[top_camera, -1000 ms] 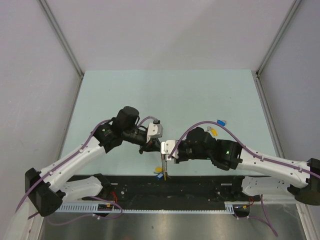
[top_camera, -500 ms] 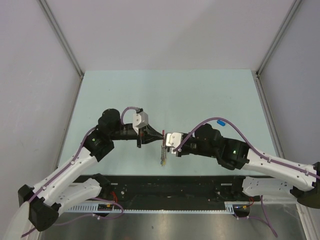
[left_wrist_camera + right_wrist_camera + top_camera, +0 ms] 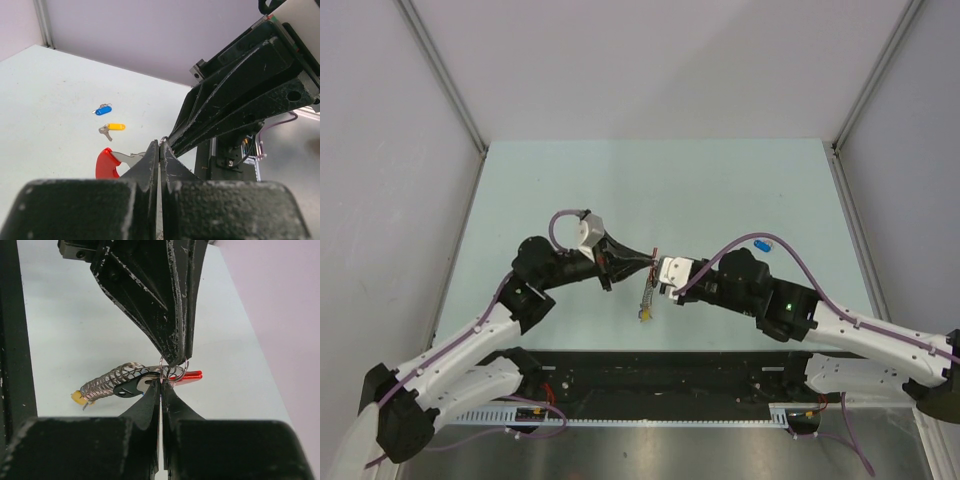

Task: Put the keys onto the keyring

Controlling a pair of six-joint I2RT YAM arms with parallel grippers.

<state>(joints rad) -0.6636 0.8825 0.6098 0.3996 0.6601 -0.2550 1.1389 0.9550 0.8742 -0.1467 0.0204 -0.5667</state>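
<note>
Both grippers are pressed fully together and meet tip to tip. The right gripper point(image 3: 660, 270) pinches the thin wire of the keyring point(image 3: 112, 379), which runs into the slit between its fingers. The left gripper point(image 3: 646, 257) has its tip at a small loop point(image 3: 176, 371) just beside that wire. Whether it truly grips the loop, I cannot tell. The bunch hangs below their meeting point, seemingly off the table point(image 3: 620, 180).

Over the last second both arms have raised the bunch a little, and the left gripper, already facing the right, has turned somewhat. That looks like positioning to work the ring open, not a key added.

The right wrist view alone shows a black tag point(image 3: 127, 387) within the bunch. The left wrist view shows the red section point(image 3: 106, 163) and, well beyond it, the blue key point(image 3: 102, 110) and a yellow key point(image 3: 114, 127) lying loose. The top view shows only 2 of these, the red section and the blue key.
</note>
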